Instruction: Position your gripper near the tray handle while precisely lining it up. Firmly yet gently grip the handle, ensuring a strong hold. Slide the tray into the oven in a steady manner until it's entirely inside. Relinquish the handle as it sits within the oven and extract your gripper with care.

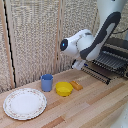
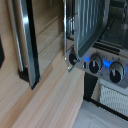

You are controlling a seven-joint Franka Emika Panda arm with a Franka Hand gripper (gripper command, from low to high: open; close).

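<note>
gripper (image 1: 79, 64) at tray handle (image 1: 95, 74), fingers prob. closed on it; grip unclear. tray (image 1: 107, 61) protrudes from oven (image 1: 118, 47) at bench's far edge, w/ wrist view blurred.

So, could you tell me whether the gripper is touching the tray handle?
Cannot tell. In the exterior view the gripper sits by the tray handle, but neither gap nor contact shows plainly.

a kitchen-like test setup: a wooden desk (image 1: 85, 107) with a plate (image 1: 24, 103), blue cup (image 1: 47, 82), yellow bowl (image 1: 63, 89), a toaster oven (image 1: 116, 50), woven screen (image 1: 35, 35) behind.
</note>
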